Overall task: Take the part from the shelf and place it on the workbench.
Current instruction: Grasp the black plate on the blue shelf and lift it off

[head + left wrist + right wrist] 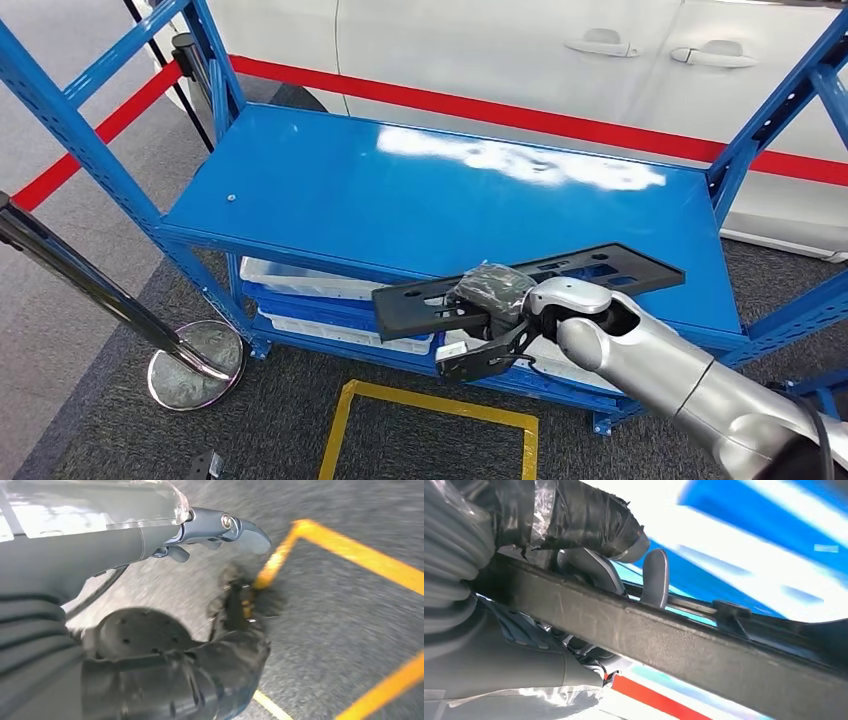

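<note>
Head view: high on the body, facing forward and down across the blue shelf (440,190) to the floor and white car (520,50) behind; mid range. Right wrist view: close behind the right hand (589,525), looking along the black part (684,655) toward the shelf (744,540); very near, blurred. Shares part (520,285), right hand (495,300) and shelf with the head view. Left wrist view: behind the left hand (200,530), facing down at grey floor with yellow lines (360,555); the head view also shows yellow lines (430,405).
</note>
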Available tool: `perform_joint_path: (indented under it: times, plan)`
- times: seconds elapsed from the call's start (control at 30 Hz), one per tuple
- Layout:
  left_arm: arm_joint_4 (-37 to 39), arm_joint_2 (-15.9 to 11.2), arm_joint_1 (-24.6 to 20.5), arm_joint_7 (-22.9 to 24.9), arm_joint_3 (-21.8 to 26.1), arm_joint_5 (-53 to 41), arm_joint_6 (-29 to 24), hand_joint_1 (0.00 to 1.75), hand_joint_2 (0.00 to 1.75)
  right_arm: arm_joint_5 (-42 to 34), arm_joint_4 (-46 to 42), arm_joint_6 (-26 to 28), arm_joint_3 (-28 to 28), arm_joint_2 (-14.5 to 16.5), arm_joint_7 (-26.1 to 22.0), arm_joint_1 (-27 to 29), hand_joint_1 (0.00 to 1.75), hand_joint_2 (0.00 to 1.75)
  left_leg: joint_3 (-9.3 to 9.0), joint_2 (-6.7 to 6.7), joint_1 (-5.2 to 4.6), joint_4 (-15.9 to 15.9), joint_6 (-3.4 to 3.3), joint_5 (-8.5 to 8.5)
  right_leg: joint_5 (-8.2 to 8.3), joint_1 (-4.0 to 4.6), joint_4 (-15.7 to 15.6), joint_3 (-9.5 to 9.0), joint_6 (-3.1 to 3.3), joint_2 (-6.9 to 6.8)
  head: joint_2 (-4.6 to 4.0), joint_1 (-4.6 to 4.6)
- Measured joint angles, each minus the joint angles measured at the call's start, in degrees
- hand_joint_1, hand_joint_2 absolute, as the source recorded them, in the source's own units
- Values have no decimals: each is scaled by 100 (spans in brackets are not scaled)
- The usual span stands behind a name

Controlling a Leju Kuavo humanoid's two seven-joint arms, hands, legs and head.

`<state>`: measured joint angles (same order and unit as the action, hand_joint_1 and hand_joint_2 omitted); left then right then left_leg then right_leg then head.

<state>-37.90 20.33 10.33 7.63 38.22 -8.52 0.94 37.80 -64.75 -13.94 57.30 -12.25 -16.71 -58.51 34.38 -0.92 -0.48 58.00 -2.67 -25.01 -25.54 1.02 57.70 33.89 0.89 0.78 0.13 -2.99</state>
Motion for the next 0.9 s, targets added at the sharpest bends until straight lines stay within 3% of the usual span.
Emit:
perform_joint_path:
  times: [0.27, 0.43, 0.57, 0.7, 0.8, 0.9]
  plan:
    - [91, 0, -160, -651, 752, -826, 477, 0, 175, -605, -1426, -333, -298, -149, 87, -29, 175, 175, -2, 0, 4, -3, 3, 0, -1, 5, 3, -7, 2, -3, 0, 1]
    - [80, 1, -320, -1054, 1327, -1035, 920, 0, 175, -718, -1520, -291, -134, 389, 352, -221, 175, 175, -1, 3, 4, -4, 4, 0, -1, 5, 8, -4, 2, 1, 0, 1]
    - [181, 9, -436, -1312, 1649, -1046, 958, 0, 0, -895, -1358, -182, -53, 911, 429, -463, 175, 175, -2, -6, 5, -3, 5, 1, -8, 5, 11, -2, 13, -6, 0, 1]
    - [369, 17, -457, -1422, 1778, -787, 986, 0, 0, -1024, -1319, -165, -49, 1050, 454, -599, 175, 175, -2, -14, 5, -3, 5, 1, -14, 8, 13, -4, 22, -11, 0, 1]
    - [434, 19, -456, -1487, 1790, -655, 1109, 0, 0, -1072, -1318, -140, -79, 969, 435, -611, 175, 175, -2, -14, 1, 0, 4, 0, -15, 9, 12, -4, 24, -10, 0, 1]
    - [503, 20, -456, -1484, 1770, -555, 1179, 0, 131, -1196, -1444, -140, -196, 644, 316, -583, 175, 175, -2, -20, -2, 6, 2, -1, -15, 8, 11, -8, 23, -16, 0, 1]
